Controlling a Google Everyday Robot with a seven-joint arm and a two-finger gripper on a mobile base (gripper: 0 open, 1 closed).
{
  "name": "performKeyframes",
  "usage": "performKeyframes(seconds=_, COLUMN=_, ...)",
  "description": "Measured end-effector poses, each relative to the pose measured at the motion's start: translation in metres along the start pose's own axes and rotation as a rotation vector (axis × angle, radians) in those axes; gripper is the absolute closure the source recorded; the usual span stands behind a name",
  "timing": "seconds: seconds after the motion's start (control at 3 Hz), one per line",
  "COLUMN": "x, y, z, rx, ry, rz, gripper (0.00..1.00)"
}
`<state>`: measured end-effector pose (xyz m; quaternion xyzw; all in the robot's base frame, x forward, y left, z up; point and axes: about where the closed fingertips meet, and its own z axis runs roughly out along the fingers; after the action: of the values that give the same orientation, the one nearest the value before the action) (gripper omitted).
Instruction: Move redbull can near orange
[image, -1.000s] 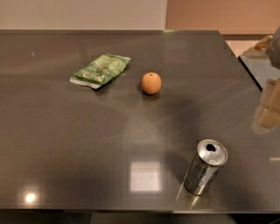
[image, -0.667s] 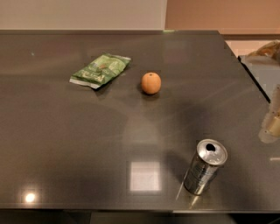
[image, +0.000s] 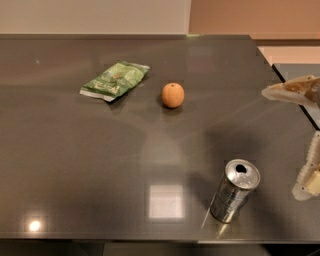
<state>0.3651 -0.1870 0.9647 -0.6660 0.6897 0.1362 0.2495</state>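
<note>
Bare table (image: 75, 165) runs unobstructed from the redbull can (image: 235, 191) to the orange (image: 173, 95) at the can's eleven o'clock; a green snack bag (image: 115, 80) lies at the orange's nine o'clock, apart; the gripper (image: 306, 179) hangs near the can's three o'clock.

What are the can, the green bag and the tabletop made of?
The redbull can: silvery metal, shiny top rim. The green bag: probably crinkled plastic film. The table: dark, polished, maybe stone; it mirrors lights. The gripper is at the right edge.
</note>
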Motion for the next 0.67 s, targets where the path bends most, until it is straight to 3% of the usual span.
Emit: performKeyframes(seconds=0.67, x=-0.003, y=0.033, z=0.029, rx=-0.062, ry=-0.081, rz=-0.013, gripper=0.00)
